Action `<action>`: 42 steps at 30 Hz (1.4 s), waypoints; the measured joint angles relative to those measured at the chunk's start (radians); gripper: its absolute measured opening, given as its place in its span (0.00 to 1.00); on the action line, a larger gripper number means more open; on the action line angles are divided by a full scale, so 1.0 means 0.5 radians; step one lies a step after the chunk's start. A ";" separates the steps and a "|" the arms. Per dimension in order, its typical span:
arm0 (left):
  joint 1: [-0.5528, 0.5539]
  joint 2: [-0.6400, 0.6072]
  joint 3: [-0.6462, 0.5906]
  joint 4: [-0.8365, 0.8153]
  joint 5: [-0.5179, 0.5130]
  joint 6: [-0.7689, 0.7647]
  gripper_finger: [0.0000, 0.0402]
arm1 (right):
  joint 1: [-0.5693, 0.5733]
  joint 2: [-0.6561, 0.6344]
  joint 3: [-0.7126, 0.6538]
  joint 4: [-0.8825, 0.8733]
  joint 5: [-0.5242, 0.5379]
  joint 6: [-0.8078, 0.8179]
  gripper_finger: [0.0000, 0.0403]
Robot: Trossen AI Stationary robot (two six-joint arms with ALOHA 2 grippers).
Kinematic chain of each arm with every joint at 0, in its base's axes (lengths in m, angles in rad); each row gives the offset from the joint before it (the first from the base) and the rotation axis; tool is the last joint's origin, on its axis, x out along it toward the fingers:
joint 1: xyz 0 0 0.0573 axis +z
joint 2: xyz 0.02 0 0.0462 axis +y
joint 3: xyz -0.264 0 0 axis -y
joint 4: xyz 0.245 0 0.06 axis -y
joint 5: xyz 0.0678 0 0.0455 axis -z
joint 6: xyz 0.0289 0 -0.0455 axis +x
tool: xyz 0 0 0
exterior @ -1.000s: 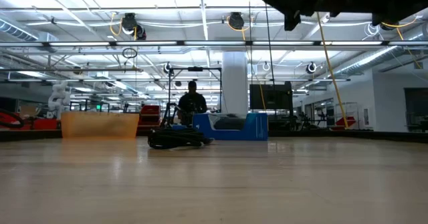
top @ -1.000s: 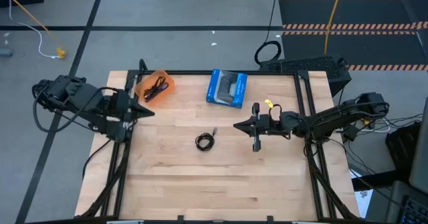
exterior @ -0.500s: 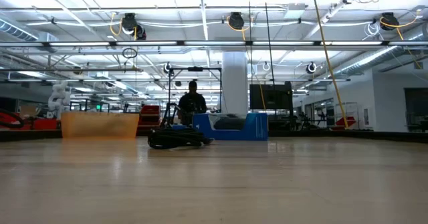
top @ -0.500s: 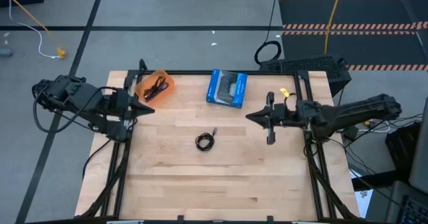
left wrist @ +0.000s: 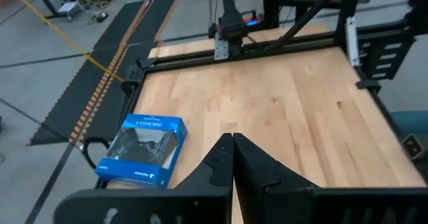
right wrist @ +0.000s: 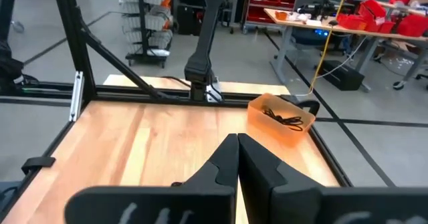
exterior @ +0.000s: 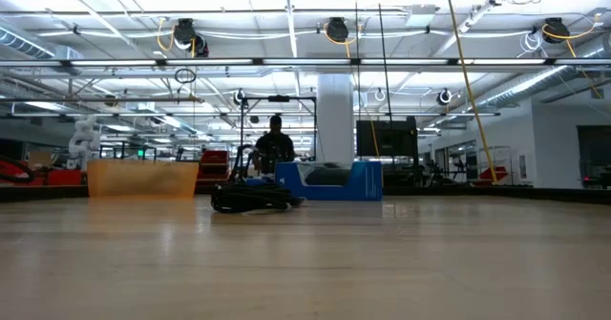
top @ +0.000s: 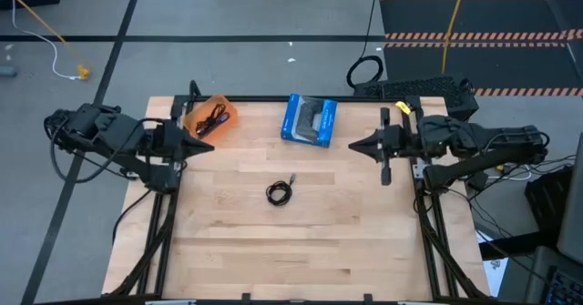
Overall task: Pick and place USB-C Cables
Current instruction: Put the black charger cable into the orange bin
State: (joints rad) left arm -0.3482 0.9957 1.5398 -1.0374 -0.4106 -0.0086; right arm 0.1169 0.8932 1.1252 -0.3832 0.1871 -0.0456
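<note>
One black coiled USB-C cable lies flat on the wooden table near its middle; the low view shows it as a dark heap. An orange bin at the far left holds dark cable. My left gripper hovers shut beside the bin, high over the table's left edge, pointing right. My right gripper hovers shut over the table's right side, pointing left, with nothing in it. In both wrist views the fingertips meet with no gap.
A blue box lies at the far middle of the table, right of the bin. Black frame rails run along the left and right edges. A person sits in the room beyond the far edge.
My right gripper has risen and drawn back toward the table's right edge and a little toward the far edge, staying shut; it has left the top of the low view. The coiled cable has not moved.
</note>
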 joint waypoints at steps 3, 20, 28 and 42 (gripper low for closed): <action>0.060 0.063 0.018 -0.003 0.026 0.039 0.01 | 0.000 0.018 0.001 0.000 0.000 0.000 0.00; 0.491 1.009 1.119 -0.611 0.422 0.262 0.01 | 0.001 0.096 -0.012 -0.053 -0.008 -0.041 0.00; 0.530 1.383 1.334 -1.081 0.506 0.206 0.01 | 0.001 0.096 -0.012 -0.054 -0.008 -0.073 0.00; 0.506 1.501 0.829 -0.906 0.528 0.267 0.01 | 0.001 0.096 -0.013 -0.113 -0.009 -0.106 0.00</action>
State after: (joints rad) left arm -0.0952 1.7461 1.9541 -1.4906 -0.1467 0.1246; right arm 0.1173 0.9413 1.1187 -0.4396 0.1825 -0.0987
